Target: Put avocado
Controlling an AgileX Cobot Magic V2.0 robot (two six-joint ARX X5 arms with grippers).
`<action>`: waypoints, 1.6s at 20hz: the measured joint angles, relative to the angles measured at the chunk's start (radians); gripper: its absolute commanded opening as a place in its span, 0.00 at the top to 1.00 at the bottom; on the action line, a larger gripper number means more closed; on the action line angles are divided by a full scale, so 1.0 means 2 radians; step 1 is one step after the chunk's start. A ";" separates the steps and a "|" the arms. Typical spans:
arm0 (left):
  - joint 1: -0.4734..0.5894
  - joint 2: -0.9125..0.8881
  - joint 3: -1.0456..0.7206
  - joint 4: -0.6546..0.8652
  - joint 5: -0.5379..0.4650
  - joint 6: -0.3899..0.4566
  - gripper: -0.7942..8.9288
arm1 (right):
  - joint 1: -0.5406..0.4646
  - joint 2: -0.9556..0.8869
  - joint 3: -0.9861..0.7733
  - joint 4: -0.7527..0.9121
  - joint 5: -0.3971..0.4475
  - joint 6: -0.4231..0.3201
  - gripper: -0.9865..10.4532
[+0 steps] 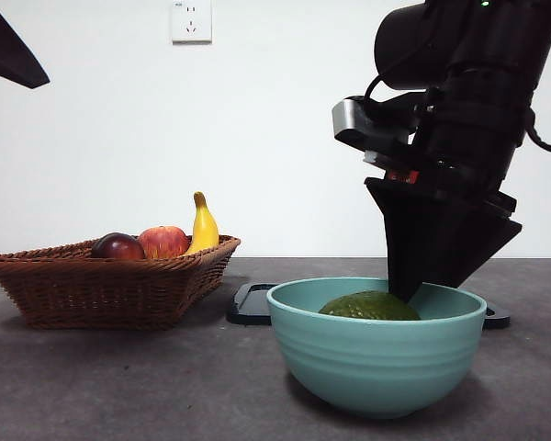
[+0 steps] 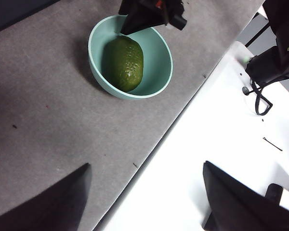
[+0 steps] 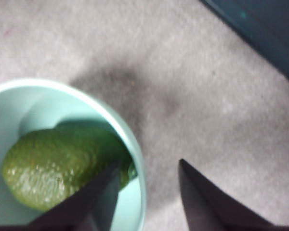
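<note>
Front view, avocado: the avocado lies inside the teal bowl, only its dark green top showing over the rim.
Front view, working arm: a big dark arm comes down from 1 o'clock; its gripper tip dips just inside the bowl's rim, at 3 o'clock of the fruit. Touching or just clear cannot be told from here.
Front view, basket: a wicker basket stands well apart at 9 o'clock of the bowl, holding a dark red-purple fruit, a red apple and a banana.
Front view, other things: a black tray lies behind the bowl; a black tip shows at 10 o'clock of the picture.
Left wrist view, left gripper: the left gripper hangs high over the table edge, jaws spread wide, holding nothing, well apart from the bowl.
Left wrist view, avocado: lies lengthwise on the bowl's floor, with the other arm's dark tip over the rim.
Right wrist view, right gripper: the right gripper has its jaws parted and straddles the bowl's rim, one jaw inside next to the avocado, one outside over the grey table. The jaws grip nothing.
Progress: the fruit appears delivered and released, so the placing looks done.
Left to do: likely closing the right gripper on the rim and lifting the bowl.
</note>
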 measured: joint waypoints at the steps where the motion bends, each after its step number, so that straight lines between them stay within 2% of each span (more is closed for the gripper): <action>1: 0.000 0.000 0.000 0.000 0.000 0.000 0.53 | 0.000 0.000 0.000 0.003 0.000 0.000 0.82; 5: 0.000 0.000 0.000 0.000 0.000 0.000 0.53 | 0.000 0.004 0.000 0.006 0.000 0.000 0.83; 11: 0.000 0.000 0.000 0.011 0.000 0.000 0.53 | 0.002 0.004 0.000 0.008 -0.001 0.000 0.90; 20: 0.000 0.000 0.000 0.012 0.000 0.000 0.53 | 0.008 -0.005 0.007 0.005 0.001 0.004 0.90; 28: 0.000 0.000 0.000 0.013 0.000 0.000 0.53 | -0.038 -0.004 0.121 -0.023 0.016 0.014 0.90; 32: 0.000 0.000 0.000 0.014 0.000 0.000 0.53 | -0.080 0.060 0.200 -0.030 0.017 0.013 0.90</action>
